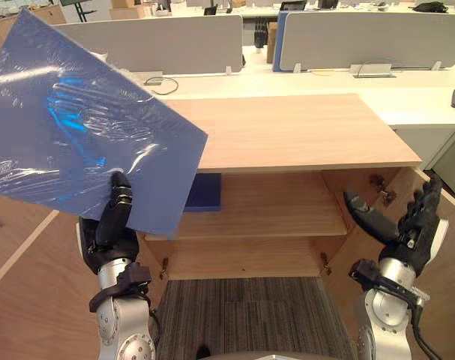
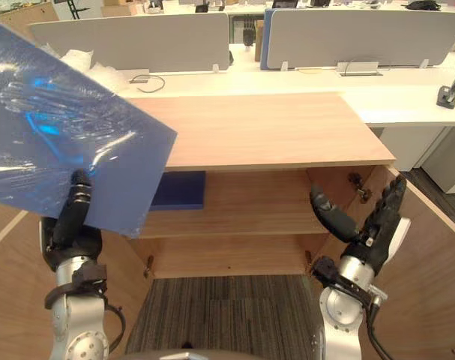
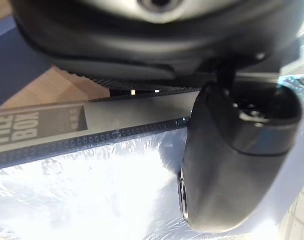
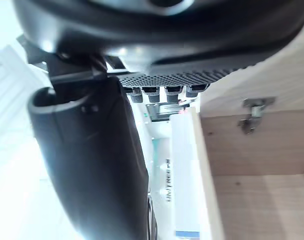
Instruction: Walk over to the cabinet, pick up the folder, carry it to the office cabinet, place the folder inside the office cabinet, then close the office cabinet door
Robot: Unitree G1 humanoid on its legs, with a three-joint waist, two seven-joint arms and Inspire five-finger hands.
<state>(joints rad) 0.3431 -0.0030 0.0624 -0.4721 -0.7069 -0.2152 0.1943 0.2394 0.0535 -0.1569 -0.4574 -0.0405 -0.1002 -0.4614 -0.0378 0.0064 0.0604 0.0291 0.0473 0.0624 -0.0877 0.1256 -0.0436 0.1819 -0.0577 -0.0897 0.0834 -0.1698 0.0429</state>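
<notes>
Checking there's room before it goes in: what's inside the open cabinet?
A dark blue flat object lies at the left of the cabinet shelf. The folder, held up by the left hand, covers its left end and the shelf beyond.

Left hand (image 1: 111, 221) grips the blue folder (image 1: 77, 127) beside the open cabinet (image 1: 287, 135).

Left arm comes up from the lower left, forearm near vertical. The left hand (image 1: 109, 229) is raised and pinches the lower edge of the blue folder (image 1: 77, 120), thumb on the front. Right hand (image 1: 420, 225) is up at lower right, fingers (image 1: 429, 196) straight, thumb sticking out, holding nothing.
</notes>
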